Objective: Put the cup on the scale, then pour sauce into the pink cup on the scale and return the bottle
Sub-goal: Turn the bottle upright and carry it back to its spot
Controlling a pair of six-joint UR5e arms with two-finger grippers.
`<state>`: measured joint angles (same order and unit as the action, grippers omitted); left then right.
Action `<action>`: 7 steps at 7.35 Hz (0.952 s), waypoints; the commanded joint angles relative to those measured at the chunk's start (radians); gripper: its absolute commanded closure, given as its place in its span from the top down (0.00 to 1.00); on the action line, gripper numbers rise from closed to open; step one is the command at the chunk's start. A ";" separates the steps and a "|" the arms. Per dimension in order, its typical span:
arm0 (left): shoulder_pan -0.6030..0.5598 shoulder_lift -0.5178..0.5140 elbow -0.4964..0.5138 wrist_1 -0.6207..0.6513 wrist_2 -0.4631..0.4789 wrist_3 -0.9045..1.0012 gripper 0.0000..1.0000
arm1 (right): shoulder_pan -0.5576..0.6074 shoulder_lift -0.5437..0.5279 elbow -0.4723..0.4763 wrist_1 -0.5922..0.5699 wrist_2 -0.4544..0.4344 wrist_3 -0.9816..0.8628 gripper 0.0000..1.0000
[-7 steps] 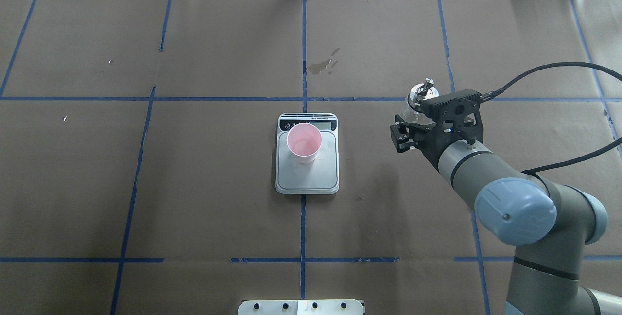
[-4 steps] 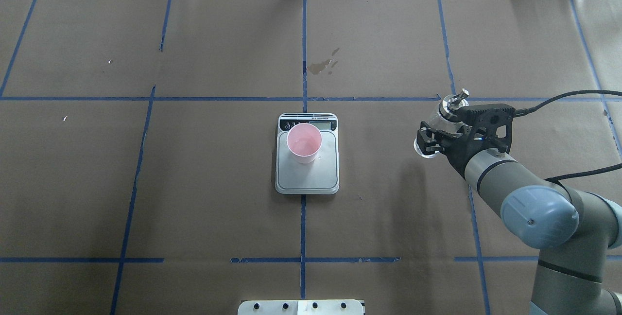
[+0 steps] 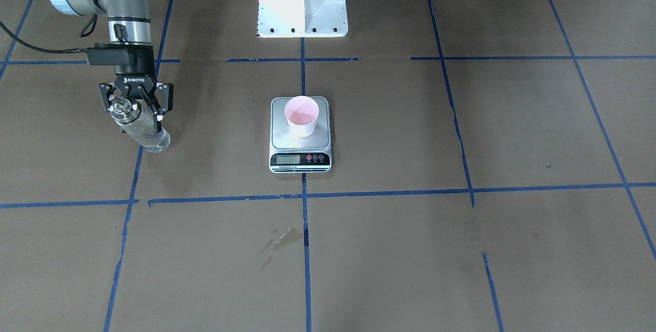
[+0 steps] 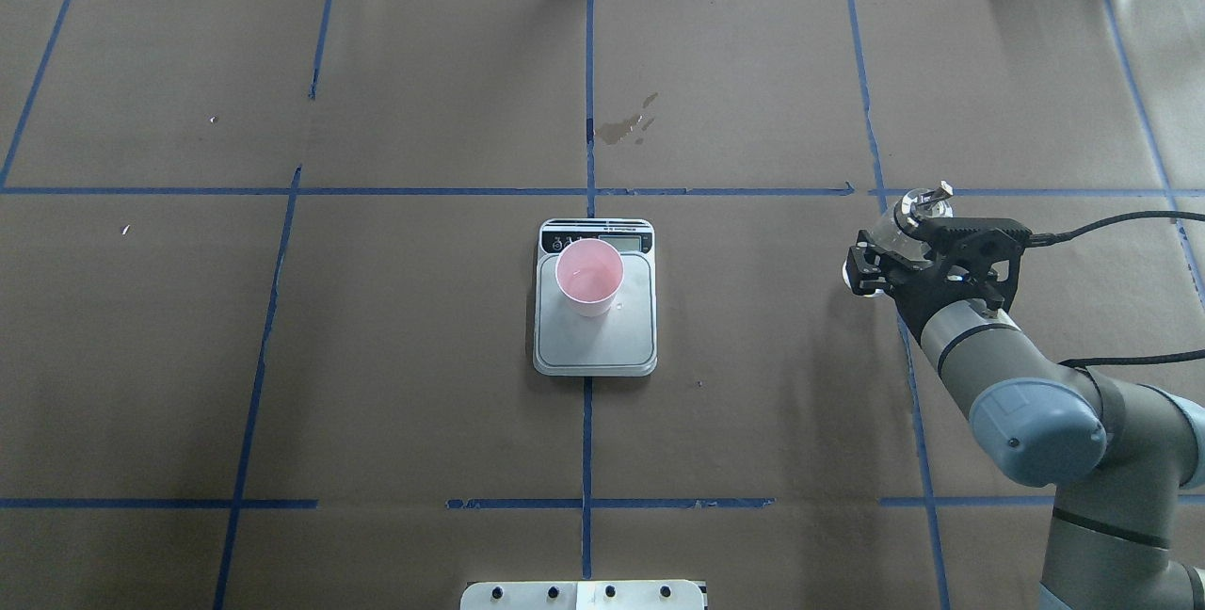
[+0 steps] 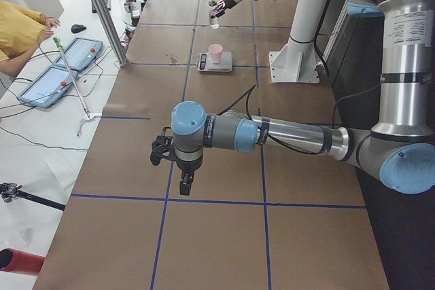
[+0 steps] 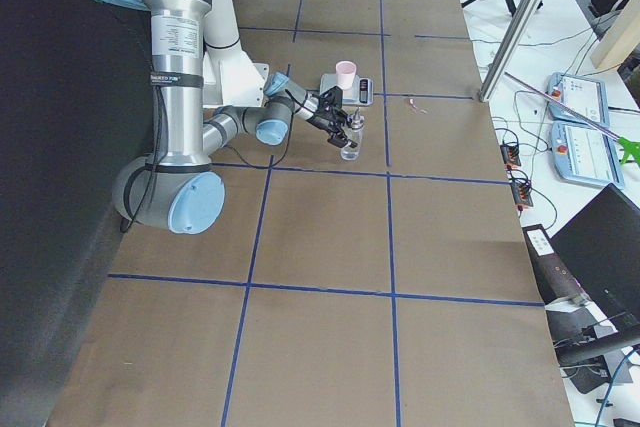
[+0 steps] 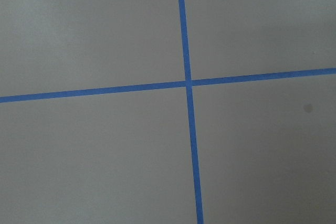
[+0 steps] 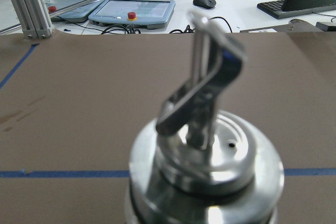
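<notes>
Bottle point(image 3: 149, 137) in right tool point(image 3: 134, 113)'s tight clasp, well apart from scale point(image 3: 280, 135) and cup point(image 3: 302, 116).

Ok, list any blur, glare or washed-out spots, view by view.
Right wrist view: the bottle is close up, blurred, with glare on its metal collar; the desk behind is sharper. Left wrist view: flat, greyish, low contrast. Overhead view: sharp, evenly lit.

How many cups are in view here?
1. The small pale pink paper cup stands upright on the silver-grey platform of the white digital kitchen scale, toward its display end. No other cup shows in any view.
</notes>
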<state>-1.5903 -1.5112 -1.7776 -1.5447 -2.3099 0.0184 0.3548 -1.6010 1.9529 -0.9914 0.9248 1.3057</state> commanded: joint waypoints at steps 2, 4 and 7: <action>0.001 -0.003 0.001 0.000 0.001 0.000 1.00 | -0.062 -0.014 -0.009 -0.001 -0.072 0.033 0.00; 0.001 -0.001 0.003 0.000 0.001 0.000 1.00 | -0.069 -0.017 -0.020 -0.001 -0.073 0.044 0.10; 0.001 -0.003 0.003 0.000 0.001 0.000 1.00 | -0.071 -0.020 -0.031 -0.003 -0.080 0.044 0.13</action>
<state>-1.5892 -1.5134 -1.7749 -1.5447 -2.3086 0.0184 0.2845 -1.6202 1.9286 -0.9934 0.8475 1.3494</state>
